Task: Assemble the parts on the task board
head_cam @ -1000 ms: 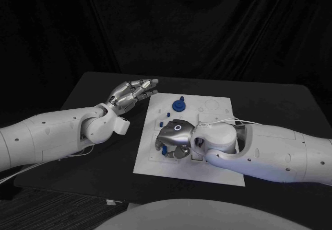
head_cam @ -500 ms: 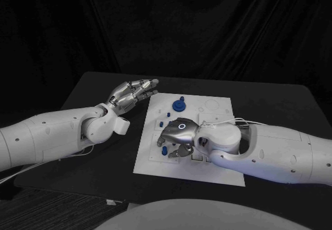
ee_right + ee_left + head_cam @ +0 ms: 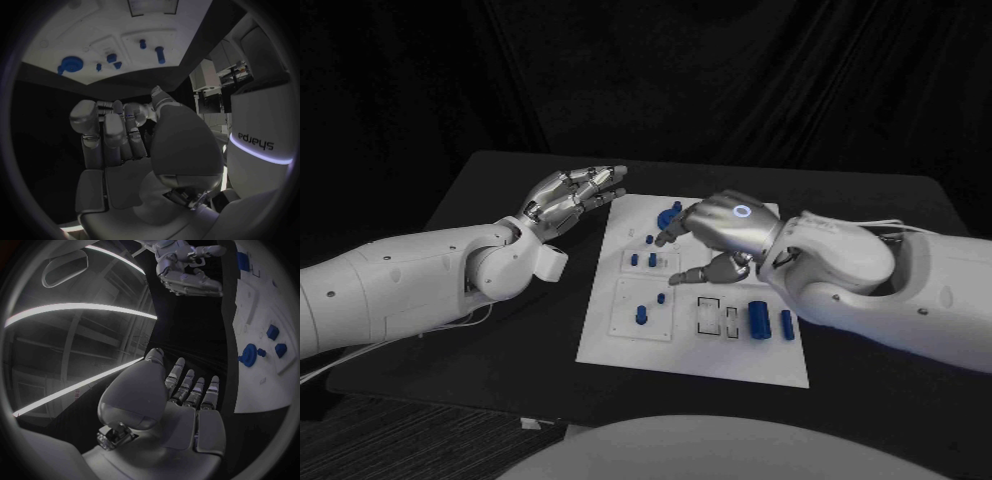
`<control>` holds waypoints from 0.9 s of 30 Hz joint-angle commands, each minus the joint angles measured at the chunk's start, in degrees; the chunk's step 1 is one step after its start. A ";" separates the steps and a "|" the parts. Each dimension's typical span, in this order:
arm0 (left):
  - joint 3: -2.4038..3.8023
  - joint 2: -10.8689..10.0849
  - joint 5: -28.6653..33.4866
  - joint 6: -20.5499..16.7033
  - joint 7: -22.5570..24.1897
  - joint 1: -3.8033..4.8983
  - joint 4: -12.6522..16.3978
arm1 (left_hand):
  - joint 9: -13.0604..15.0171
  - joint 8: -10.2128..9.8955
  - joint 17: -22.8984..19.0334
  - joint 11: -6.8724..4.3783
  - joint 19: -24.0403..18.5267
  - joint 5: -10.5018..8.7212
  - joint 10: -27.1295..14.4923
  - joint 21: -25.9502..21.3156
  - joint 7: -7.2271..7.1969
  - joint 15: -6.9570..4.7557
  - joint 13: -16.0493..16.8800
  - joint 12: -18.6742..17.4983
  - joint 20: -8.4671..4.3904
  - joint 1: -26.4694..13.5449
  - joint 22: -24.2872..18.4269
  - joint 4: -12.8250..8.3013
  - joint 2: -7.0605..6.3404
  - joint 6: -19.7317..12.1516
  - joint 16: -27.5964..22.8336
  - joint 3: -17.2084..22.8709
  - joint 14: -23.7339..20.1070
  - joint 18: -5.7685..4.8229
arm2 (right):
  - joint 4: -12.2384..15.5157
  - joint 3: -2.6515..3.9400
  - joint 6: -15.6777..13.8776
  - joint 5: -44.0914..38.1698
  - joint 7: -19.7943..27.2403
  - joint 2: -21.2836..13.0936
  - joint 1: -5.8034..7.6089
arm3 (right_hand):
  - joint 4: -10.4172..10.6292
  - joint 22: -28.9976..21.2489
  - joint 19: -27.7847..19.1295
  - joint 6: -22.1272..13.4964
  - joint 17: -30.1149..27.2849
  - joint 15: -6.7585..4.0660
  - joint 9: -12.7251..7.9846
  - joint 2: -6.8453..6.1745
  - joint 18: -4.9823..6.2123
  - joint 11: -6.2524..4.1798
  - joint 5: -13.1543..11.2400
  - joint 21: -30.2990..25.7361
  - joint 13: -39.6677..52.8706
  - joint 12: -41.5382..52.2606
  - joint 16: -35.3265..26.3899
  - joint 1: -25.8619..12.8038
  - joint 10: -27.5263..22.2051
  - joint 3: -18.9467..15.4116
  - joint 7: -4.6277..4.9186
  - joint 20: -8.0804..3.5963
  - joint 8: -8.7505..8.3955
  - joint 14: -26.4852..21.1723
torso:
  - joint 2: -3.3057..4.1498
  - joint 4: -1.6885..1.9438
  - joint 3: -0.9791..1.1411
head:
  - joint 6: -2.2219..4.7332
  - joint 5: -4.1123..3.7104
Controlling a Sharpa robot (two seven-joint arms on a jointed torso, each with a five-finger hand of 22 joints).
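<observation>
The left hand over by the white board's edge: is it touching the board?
Apart. In the left wrist view, the left hand has bare black table between its fingertips and the task board; it holds nothing.

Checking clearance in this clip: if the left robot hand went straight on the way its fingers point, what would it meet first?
Probably nothing: the left robot hand points past the task board's far left corner over bare table; depth unclear.

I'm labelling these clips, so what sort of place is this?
Probably a robot test bench or lab: a black table against dark curtains, a white task board with small blue parts, and the two robot hands, left and right, above it.
</observation>
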 commanded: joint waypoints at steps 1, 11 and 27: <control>0.06 0.12 0.30 0.64 2.95 -0.07 -0.06 | 0.09 0.42 0.05 0.24 0.41 0.31 -0.25 0.07 2.71 0.24 0.05 0.06 0.10 0.65 0.13 0.03 0.18 0.44 0.20 0.26 -0.01 -0.65 | 1.66 0.00 -9.08 13.84 -1.45 -2.96 2.42 | -1.87 5.81 -0.68 2.59 -2.59 -0.09 0.57 1.72 0.80 -2.59 2.06 -2.33 9.39 14.03 -1.55 1.46 3.15 0.58 0.44 -1.10 1.13 -1.16 | 0.01 0.03 -0.01 | -0.01 -0.33; 0.06 0.53 0.30 0.67 2.72 -0.14 -0.22 | 0.11 0.47 0.05 0.22 0.48 0.33 -0.24 0.10 2.70 0.22 0.06 0.11 0.10 0.68 0.21 0.03 0.21 0.54 0.22 0.31 0.00 -0.62 | 0.50 -0.02 12.10 22.17 -14.42 -7.88 4.39 | 0.41 10.15 4.47 14.90 33.82 -0.95 5.11 2.37 -2.54 -3.94 5.11 15.85 78.99 66.56 18.40 -5.68 37.68 0.77 -1.42 -0.97 6.30 11.03 | -0.04 0.00 -0.01 | -0.01 -1.57; 0.06 1.29 0.30 1.28 2.70 -0.34 -0.47 | 0.18 0.96 0.19 0.40 0.78 -0.48 0.05 0.23 2.84 0.57 0.11 0.48 0.09 -0.92 0.31 0.52 0.83 1.17 1.26 0.06 0.52 -0.13 | -3.16 -0.03 34.98 22.72 -29.02 -6.54 1.24 | 0.58 11.87 8.54 27.21 33.82 -5.66 10.10 1.46 -3.86 -8.72 5.86 25.44 78.99 66.56 18.40 -21.20 37.68 1.99 -6.38 -5.29 9.09 11.03 | 0.06 -0.05 -0.03 | -0.01 -1.50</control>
